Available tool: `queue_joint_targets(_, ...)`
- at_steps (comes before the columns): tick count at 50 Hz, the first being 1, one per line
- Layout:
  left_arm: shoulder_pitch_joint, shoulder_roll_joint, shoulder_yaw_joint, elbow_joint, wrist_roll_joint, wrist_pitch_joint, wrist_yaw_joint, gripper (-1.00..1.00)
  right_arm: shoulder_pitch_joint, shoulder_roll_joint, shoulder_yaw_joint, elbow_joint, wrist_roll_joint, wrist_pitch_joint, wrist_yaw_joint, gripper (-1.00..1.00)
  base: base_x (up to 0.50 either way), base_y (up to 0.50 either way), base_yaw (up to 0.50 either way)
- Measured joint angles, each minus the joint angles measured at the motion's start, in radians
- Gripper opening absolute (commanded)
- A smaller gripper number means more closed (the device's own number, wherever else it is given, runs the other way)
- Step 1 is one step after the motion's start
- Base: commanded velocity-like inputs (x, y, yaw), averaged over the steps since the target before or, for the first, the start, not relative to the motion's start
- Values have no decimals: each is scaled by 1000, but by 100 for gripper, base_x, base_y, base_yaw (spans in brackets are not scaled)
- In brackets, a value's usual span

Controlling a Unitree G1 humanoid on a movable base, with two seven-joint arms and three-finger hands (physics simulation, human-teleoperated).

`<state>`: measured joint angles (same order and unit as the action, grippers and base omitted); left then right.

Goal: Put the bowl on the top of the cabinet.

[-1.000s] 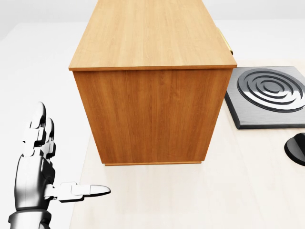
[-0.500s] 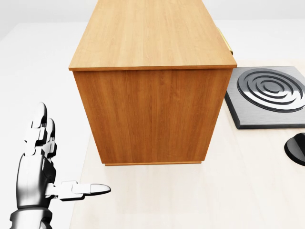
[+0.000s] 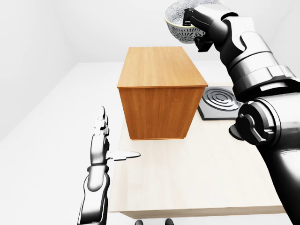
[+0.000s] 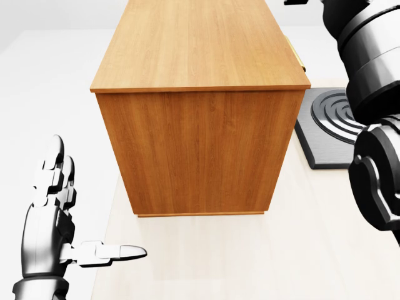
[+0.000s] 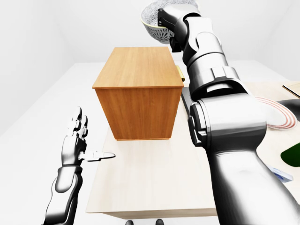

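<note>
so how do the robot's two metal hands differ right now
The right metal hand is raised high, above the wooden cabinet, its fingers closed on the patterned white bowl; the left metal hand hangs low beside the pale table, holding nothing. The left's fingers are spread open, thumb sticking out sideways. Both share the same silver-and-black build.
</note>
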<state>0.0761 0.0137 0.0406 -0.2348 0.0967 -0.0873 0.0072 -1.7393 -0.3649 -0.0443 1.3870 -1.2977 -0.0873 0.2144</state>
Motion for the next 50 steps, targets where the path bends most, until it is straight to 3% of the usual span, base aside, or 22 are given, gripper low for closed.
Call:
queue_joint_targets(25,-2,1,1,7,-4,0,-12,100,29,129,30,-2,17,0,-8,-100,0,0,0)
queue_joint_targets(50,-7,3,6,12,-6,0,-12,100,72,170,47,-3,10,0,-10,-100,0,0,0)
